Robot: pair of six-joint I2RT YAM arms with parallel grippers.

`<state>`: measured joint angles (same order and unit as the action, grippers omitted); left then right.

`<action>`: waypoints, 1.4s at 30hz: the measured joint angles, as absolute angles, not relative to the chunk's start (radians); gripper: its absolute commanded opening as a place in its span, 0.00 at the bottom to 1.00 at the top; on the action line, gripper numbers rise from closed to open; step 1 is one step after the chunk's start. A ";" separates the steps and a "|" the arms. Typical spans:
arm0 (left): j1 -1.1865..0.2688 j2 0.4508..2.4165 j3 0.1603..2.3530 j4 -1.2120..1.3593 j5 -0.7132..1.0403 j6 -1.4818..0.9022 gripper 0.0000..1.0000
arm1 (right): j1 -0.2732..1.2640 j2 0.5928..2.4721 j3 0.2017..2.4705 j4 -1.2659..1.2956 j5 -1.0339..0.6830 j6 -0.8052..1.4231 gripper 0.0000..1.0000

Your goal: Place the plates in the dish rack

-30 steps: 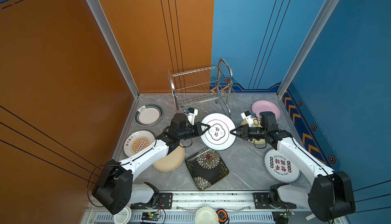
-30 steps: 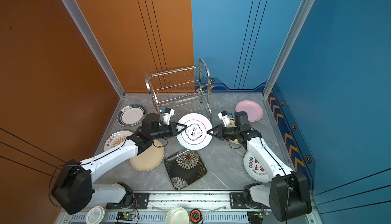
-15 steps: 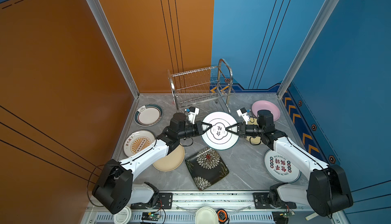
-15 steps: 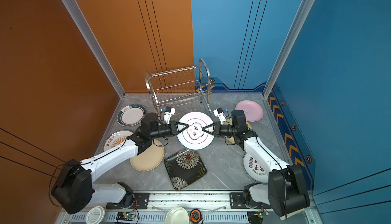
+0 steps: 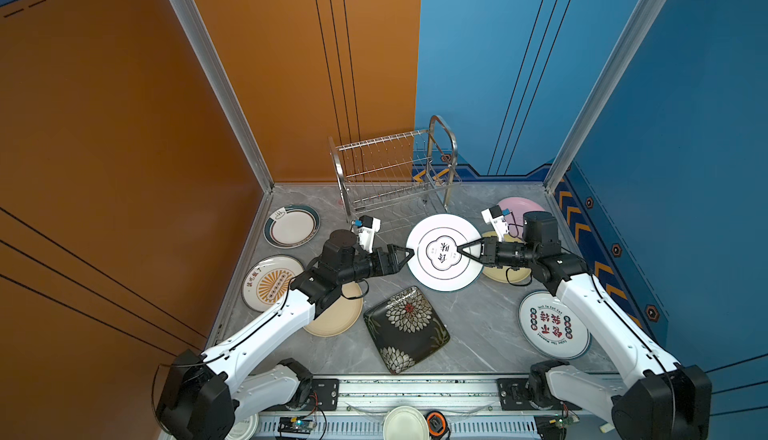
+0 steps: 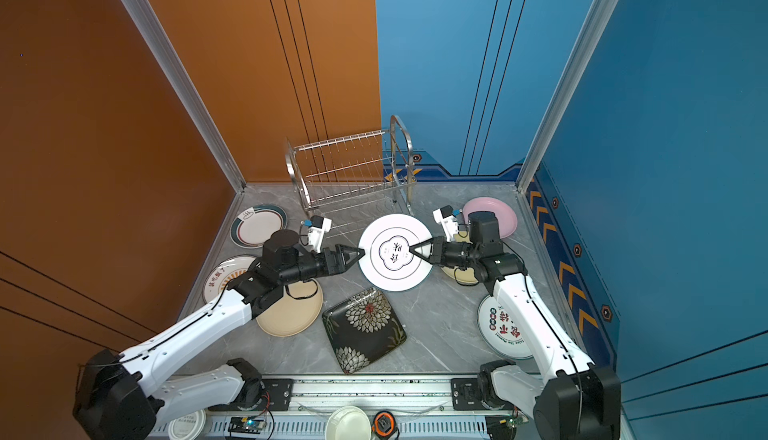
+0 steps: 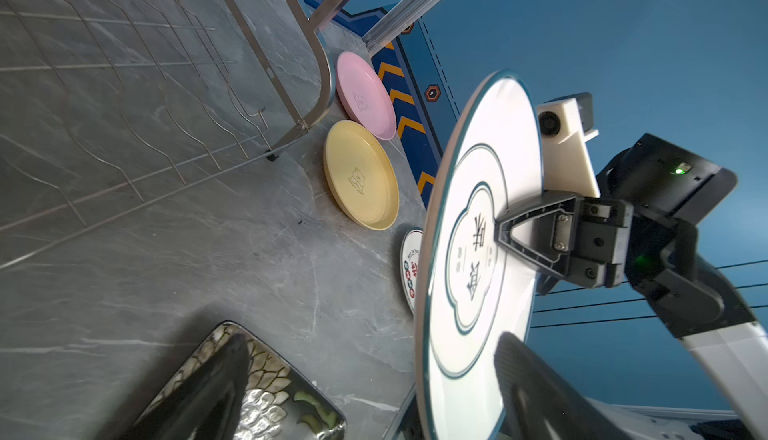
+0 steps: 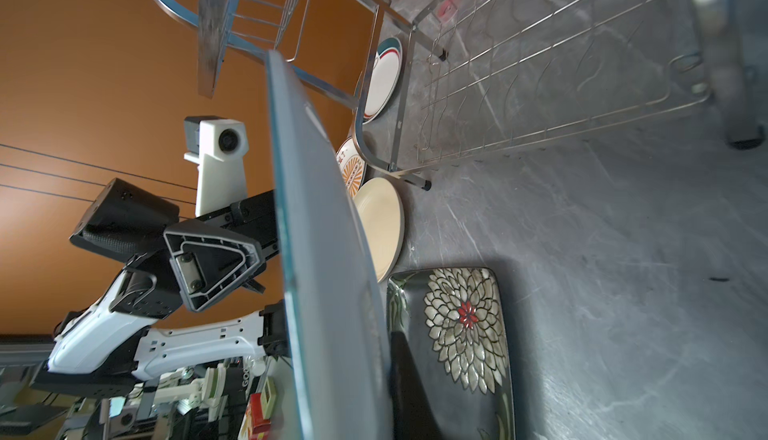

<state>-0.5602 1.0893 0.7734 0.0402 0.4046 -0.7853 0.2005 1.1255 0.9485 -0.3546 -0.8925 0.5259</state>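
The left end effector (image 5: pixel 406 253) has let go. Its jaws, which pinched the plate's (image 5: pixel 436 278) left rim a second ago, now stand wide on either side of that rim. The right end effector (image 5: pixel 460 249), then just reaching the opposite rim, is clamped on it, with its tips at the printed centre. The plate hangs face up, clear of the surface (image 5: pixel 478 325) and just in front of the rack (image 5: pixel 395 168). Seven other plates (image 5: pixel 293 226) lie flat around it.
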 measured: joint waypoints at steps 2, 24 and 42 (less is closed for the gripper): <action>-0.560 1.046 0.773 -0.015 0.352 -0.763 1.00 | 0.201 1.109 1.001 -0.432 -0.830 0.492 0.00; -0.548 0.870 0.785 -0.387 -0.034 -0.601 0.98 | 0.516 1.462 2.109 -0.912 0.142 0.212 0.00; -0.454 0.870 0.785 -0.394 -0.007 -0.581 0.98 | 0.647 1.873 2.276 -0.543 0.617 -0.058 0.00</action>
<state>-0.4541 0.8696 0.7849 -0.3943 -0.0071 -0.5808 0.6472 1.8732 2.2765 -0.5426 0.6170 -0.0578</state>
